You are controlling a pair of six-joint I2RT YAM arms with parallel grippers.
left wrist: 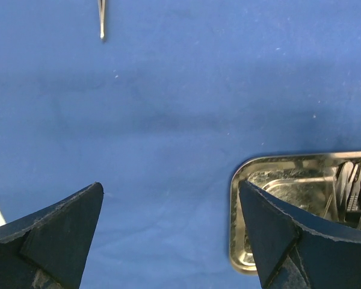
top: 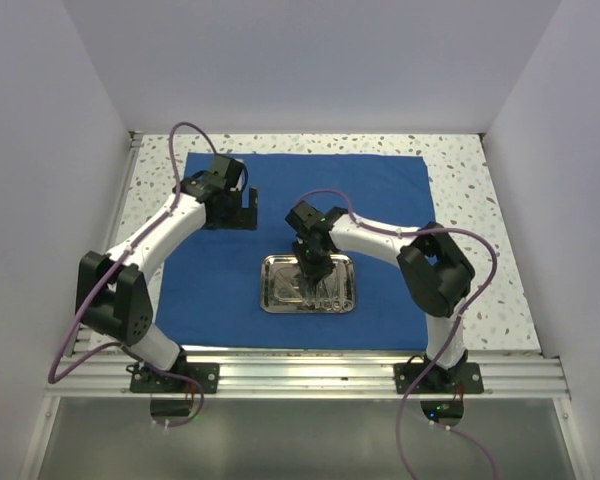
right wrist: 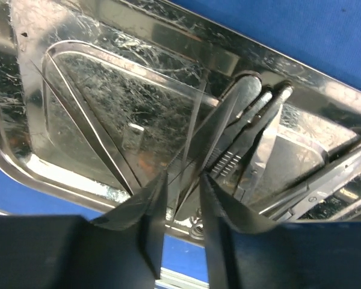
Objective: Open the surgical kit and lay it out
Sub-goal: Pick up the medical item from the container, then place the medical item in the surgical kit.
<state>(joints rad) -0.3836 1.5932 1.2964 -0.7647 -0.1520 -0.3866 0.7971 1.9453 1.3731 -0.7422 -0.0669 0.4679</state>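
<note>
The royal-blue cloth wrap lies spread flat, with the steel tray on its near middle. My right gripper reaches down into the tray. In the right wrist view its jaws stand narrowly open on either side of thin silver tweezers, with a gap still showing. Beside them lie forceps and another long pair of tweezers. My left gripper hovers over the cloth at the far left, wide open and empty. A thin silver instrument tip lies on the cloth ahead of it. The tray's corner shows by its right finger.
The speckled tabletop borders the cloth. An aluminium rail with both arm bases runs along the near edge. White walls close in the left, right and back.
</note>
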